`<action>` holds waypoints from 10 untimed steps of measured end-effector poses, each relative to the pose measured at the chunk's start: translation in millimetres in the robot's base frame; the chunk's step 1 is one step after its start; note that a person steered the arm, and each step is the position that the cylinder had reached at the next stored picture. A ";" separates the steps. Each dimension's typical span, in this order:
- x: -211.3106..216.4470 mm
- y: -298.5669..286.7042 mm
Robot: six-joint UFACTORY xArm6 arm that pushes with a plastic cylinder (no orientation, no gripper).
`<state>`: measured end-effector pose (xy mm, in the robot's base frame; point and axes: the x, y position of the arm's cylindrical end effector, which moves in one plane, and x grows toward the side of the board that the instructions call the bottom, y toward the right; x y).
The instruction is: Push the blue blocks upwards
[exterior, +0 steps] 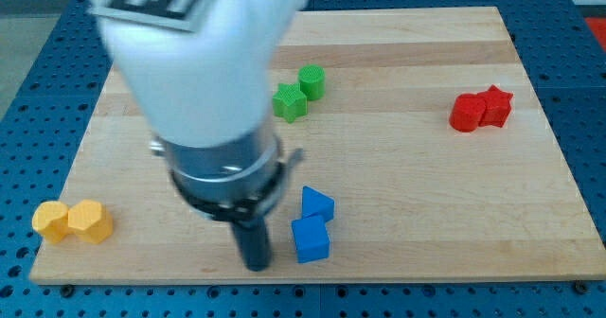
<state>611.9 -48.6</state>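
Blue perforated surface (28,34) beneath wooden board (407,195)

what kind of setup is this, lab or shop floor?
Looks like a lab tabletop rig: a wooden board on a blue perforated bench, with small coloured blocks, e.g. the blue cube. My tip sits just to that cube's left in the view.

Green pair (300,92) top-centre; red pair (480,109) right; yellow pair (72,220) bottom-left.

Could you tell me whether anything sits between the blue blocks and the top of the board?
Partly: the green blocks lie up the board, slightly to the view's left of the blue blocks. My tip is at the view's bottom, left of the blue blocks.
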 end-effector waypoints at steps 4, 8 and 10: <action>-48.4 64.4; -58.9 113.9; -82.7 59.7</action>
<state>529.1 11.2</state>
